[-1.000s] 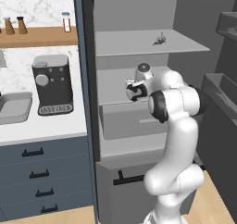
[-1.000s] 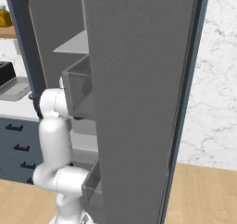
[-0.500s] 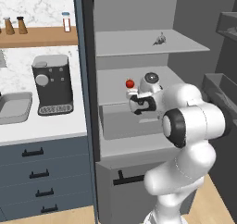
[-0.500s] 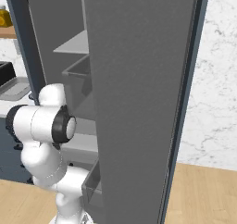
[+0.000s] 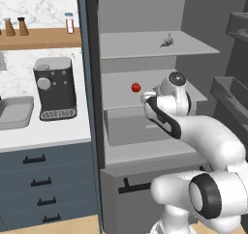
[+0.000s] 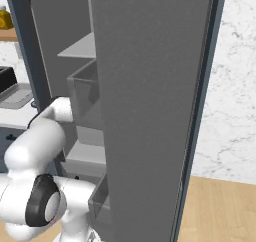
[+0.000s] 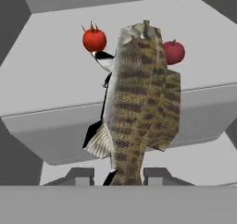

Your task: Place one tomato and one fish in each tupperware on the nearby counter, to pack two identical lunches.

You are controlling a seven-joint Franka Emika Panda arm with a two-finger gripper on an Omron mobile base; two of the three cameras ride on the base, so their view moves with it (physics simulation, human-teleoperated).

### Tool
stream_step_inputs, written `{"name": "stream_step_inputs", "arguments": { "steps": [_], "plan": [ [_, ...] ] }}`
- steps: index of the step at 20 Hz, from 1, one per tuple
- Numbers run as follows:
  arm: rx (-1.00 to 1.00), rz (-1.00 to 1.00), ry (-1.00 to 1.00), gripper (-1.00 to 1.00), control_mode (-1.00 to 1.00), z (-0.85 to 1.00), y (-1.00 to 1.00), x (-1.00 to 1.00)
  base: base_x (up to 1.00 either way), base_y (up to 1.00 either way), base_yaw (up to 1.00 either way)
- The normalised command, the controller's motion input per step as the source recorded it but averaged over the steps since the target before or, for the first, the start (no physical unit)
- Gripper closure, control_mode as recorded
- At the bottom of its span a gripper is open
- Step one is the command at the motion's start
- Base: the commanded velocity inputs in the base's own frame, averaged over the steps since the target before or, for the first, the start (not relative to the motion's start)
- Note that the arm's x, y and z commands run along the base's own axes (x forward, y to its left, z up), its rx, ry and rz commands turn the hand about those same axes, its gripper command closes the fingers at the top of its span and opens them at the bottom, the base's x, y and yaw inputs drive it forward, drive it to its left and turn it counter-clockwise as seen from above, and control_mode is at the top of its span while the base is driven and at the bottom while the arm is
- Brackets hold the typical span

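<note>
Swung out from the fridge shelf, jaws clamped on the fish (image 7: 139,102), two tomatoes (image 7: 94,39) beyond it

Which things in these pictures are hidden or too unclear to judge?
- Second tomato: hand view, partly behind the fish.
- Gripper fingertips: hand view, the fish covers their contact.
- Small grey item on the top shelf: left base view, too small to identify.
- Tupperware: left base view, cut by the left edge.
</note>
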Motion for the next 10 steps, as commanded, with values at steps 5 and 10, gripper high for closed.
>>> {"name": "stream_step_inputs", "arguments": {
  "steps": [5,10],
  "plan": [
    [0.0,0.02,0.05,1.0,-1.0,0.02,0.04,-1.0,0.0,0.0,0.0],
    [0.0,0.02,-0.01,1.0,-1.0,0.12,0.04,-1.0,0.0,0.0,0.0]
  ]
}}
